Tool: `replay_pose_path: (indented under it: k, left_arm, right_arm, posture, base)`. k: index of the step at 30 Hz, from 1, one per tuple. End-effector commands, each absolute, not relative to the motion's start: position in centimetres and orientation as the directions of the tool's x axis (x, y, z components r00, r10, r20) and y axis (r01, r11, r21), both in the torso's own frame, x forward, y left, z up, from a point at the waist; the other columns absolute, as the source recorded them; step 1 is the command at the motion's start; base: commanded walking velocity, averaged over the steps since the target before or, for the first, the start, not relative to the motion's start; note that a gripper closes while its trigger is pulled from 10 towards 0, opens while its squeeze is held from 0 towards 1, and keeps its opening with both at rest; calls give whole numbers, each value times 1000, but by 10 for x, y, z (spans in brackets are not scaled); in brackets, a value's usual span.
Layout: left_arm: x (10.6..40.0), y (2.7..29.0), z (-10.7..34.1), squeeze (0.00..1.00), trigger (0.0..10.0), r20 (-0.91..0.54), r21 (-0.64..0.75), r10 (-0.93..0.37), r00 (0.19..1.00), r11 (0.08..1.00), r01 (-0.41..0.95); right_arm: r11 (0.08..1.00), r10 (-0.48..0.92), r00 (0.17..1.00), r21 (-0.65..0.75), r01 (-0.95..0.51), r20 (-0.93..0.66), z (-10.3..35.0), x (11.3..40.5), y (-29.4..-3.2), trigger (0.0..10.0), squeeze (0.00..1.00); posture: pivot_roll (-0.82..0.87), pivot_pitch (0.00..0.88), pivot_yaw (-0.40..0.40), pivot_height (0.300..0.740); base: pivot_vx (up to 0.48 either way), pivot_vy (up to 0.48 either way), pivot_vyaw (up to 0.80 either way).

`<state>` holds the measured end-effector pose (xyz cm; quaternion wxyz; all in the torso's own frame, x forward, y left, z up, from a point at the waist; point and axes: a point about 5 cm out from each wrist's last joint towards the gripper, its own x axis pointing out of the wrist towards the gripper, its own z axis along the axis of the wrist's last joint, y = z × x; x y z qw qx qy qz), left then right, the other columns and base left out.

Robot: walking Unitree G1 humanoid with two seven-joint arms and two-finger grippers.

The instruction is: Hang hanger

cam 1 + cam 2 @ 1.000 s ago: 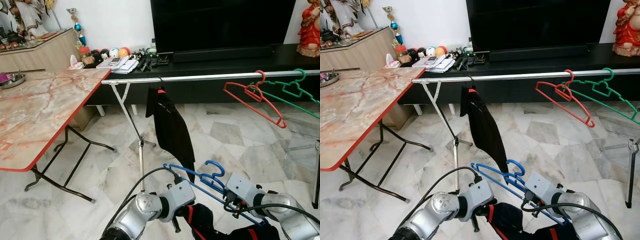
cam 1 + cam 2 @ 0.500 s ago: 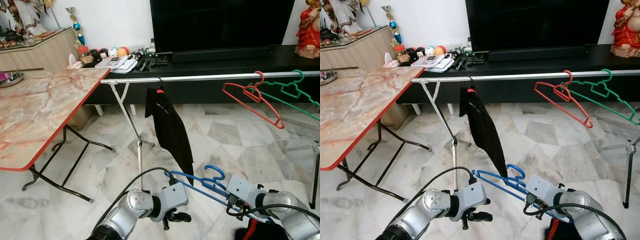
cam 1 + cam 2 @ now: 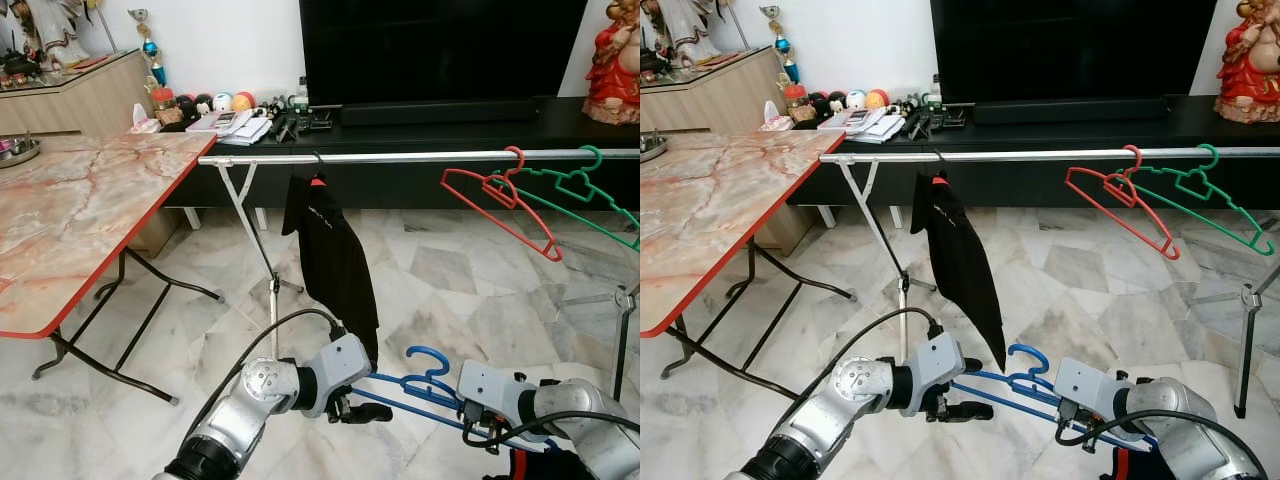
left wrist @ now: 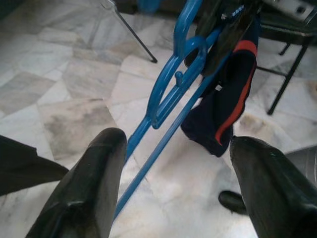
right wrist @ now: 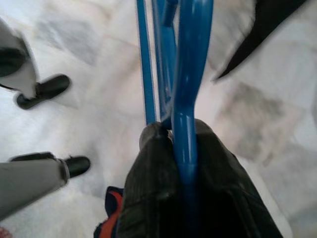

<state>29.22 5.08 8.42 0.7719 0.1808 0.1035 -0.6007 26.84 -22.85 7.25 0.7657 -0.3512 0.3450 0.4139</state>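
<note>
Right end effector (image 5: 181,148) low over the marble floor (image 3: 470,290), fingers (image 5: 148,183) pinched tight on the blue hanger (image 3: 425,378); right wrist view shows the blue plastic running straight up from between the two black pads. Hanger sits roughly level between the two arms, hook up, well below the rail (image 3: 400,157) and not on it. Left end effector (image 4: 176,163) near the hanger's far end, just beside the shoulder bar; left wrist view has its fingers (image 4: 89,188) spread wide apart with the blue bar passing between them, no contact visible. Dark navy garment with a red stripe (image 4: 225,104) hangs under the hanger near the right arm, partly hidden in the head views. Silver rail runs across the room on a tripod stand (image 3: 272,290). On it: a black garment (image 3: 330,260) hanging from its own hook toward the left, then a red hanger (image 3: 500,205) and a green hanger (image 3: 585,190) side by side toward the right, both tilted. Marble-pattern desk (image 3: 80,220) with red edge and folding legs to the robot's left. Behind the rail, a low black TV cabinet (image 3: 440,115) with a large dark screen (image 3: 440,50), small items and papers at its left end.
</note>
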Motion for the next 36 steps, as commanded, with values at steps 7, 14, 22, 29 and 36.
replay_pose_path:
  k: [7,14,22,29,36]
  left_arm:
    - [292,57,83,0,10000,-409,153,-880,240,193,969]
    - [292,59,86,0,10000,-407,131,-889,207,167,977]
    - [285,52,83,0,10000,-408,117,-898,166,129,985]
    - [284,48,85,0,10000,-411,116,-902,136,96,989]
    - [284,46,81,0,10000,-415,108,-899,139,102,989]
  right_arm:
    - [340,489,400,-253,-906,-775,85,268,-211,10000,0]
    - [333,505,392,-245,-910,-769,82,264,-205,10000,0]
    - [291,549,355,-225,-930,-757,77,257,-192,10000,0]
    - [247,573,337,-234,-940,-747,83,259,-182,10000,0]
    - [234,586,331,-237,-943,-740,85,256,-176,10000,0]
  posture:
    - [-45,0,91,740]
    - [-48,0,109,740]
    - [-52,0,115,740]
    - [-63,0,123,740]
    - [-66,0,121,740]
  base:
    - [0,0,0]
    - [0,0,0]
    - [0,0,0]
    - [0,0,0]
    - [0,0,0]
